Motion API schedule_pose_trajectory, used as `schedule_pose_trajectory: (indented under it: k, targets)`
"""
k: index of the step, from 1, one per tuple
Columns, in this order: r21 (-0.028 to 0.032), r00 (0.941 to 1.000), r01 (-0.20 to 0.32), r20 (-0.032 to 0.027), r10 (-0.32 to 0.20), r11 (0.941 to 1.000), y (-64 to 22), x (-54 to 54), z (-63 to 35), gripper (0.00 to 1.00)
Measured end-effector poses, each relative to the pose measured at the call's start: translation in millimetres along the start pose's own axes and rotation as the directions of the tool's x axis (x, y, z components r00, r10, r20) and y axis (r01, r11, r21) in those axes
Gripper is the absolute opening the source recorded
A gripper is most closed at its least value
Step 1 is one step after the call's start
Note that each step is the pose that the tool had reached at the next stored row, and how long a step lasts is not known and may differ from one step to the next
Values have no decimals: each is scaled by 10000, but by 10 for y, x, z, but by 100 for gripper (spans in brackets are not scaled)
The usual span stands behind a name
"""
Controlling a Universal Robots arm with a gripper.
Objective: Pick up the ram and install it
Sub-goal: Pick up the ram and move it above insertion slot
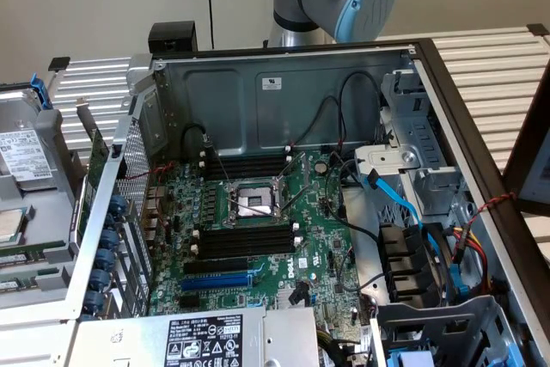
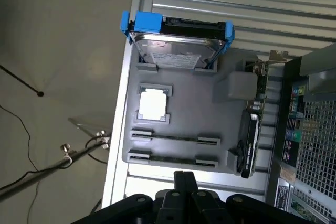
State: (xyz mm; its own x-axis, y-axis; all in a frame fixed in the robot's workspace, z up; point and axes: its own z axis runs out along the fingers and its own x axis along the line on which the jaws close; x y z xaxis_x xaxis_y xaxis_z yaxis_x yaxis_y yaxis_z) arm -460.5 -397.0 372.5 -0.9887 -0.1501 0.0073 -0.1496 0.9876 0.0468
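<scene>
Computer case (image 1: 223, 100) lies open on the slatted table, motherboard (image 1: 314, 242) face up. Its black memory slots (image 1: 245, 240) flank the processor socket, and none visibly holds a stick.

Grey parts tray (image 2: 202, 98) sits outside the case, on the exterior view's left. A hard drive (image 2: 176, 51) in a blue caddy fills one end of the tray, and an expansion card (image 2: 251, 140) stands along the side edge next to the case.

The ram (image 2: 175, 138): two sticks rest in parallel cradles at the tray end opposite the drive, the second stick (image 2: 172, 159) nearest that end edge. A processor chip (image 2: 153, 103) lies between them and the drive.

Gripper (image 2: 185, 178) hangs above the table just off the tray's ram end, touching nothing. Fingers are pressed together and empty.

Step in hand, as I read it: the approach to the pick, with nothing lifted yet.

Doing it well:
- Settle on one stick and centre over its mid-length.
- Turn the wrist so the jaws close across the board's thin faces, not along its length.
- Spread the fingers while well clear of the tray.
- The sticks are close neighbours, so a wide or skewed descent risks nudging the other one.
- Grip the upper edge and keep the board level so it does not bind in the cradle ends.
</scene>
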Motion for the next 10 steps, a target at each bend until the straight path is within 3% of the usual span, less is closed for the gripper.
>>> schedule_pose_trajectory:
  k: [5, 10]
  targets:
    - [5, 9959, 908, -43, -908, 9959, 0, 0, 10, 11]
    - [6, 9834, 1814, -87, -1813, 9834, -1, 0, 22, 11]
